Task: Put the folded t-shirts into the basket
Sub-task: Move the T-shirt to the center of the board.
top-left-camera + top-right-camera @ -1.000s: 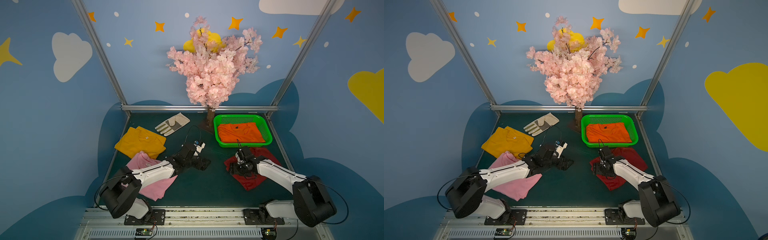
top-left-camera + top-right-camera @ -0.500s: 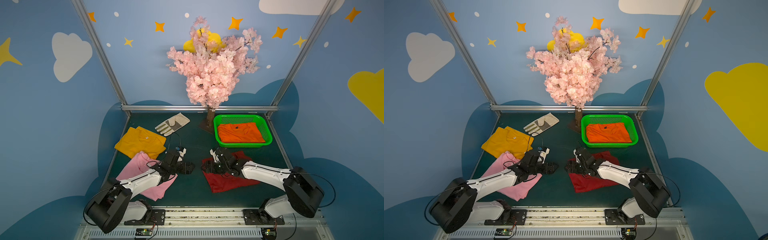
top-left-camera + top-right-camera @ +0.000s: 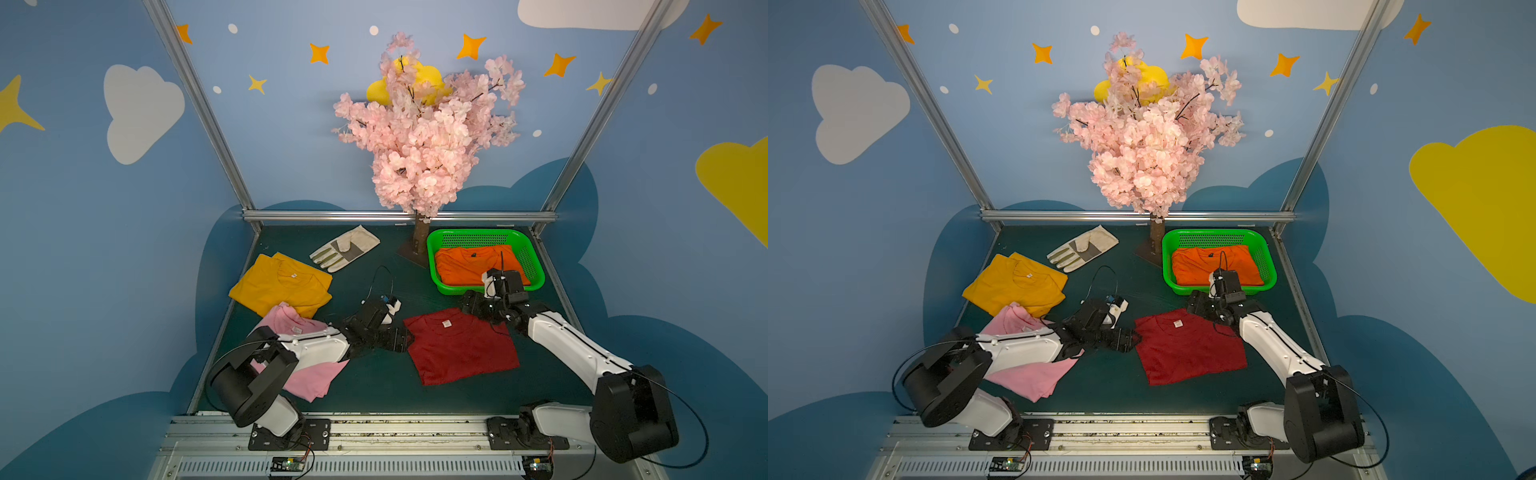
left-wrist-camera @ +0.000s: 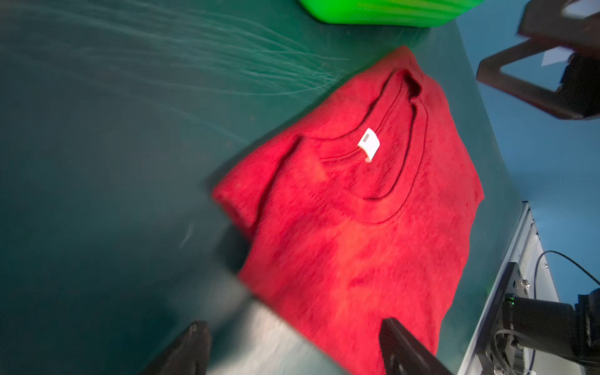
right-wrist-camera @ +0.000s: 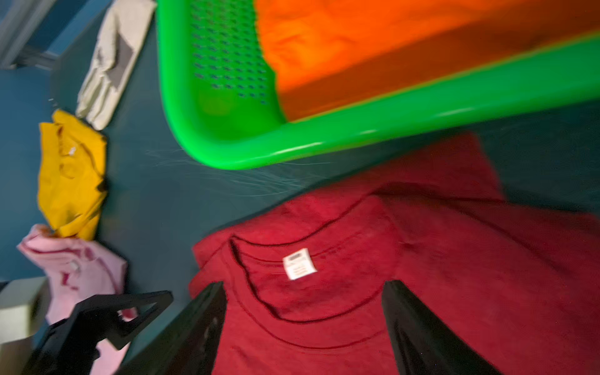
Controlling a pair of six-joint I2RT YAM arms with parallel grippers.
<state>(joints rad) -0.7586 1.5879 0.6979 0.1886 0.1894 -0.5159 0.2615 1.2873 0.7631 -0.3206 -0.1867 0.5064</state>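
Flanking red t-shirt (image 3: 461, 349): left end effector (image 3: 404, 338), right end effector (image 3: 471, 305).

Shallow bright green plastic basket (image 3: 473, 240), rectangular w/ rounded corners & perforated walls, sits upright. Inside it an orange tee (image 3: 465, 266) lies folded flat, covering most of the floor, collar toward the basket's far wall. A dark red tee (image 3: 461, 349) lies flat just in front of the basket, not touching it, white neck label up. A mustard yellow tee (image 3: 278, 286) lies well left of the basket, label up. A light pink tee (image 3: 316, 376), left & further forward of the basket, touches the mustard one's near edge.
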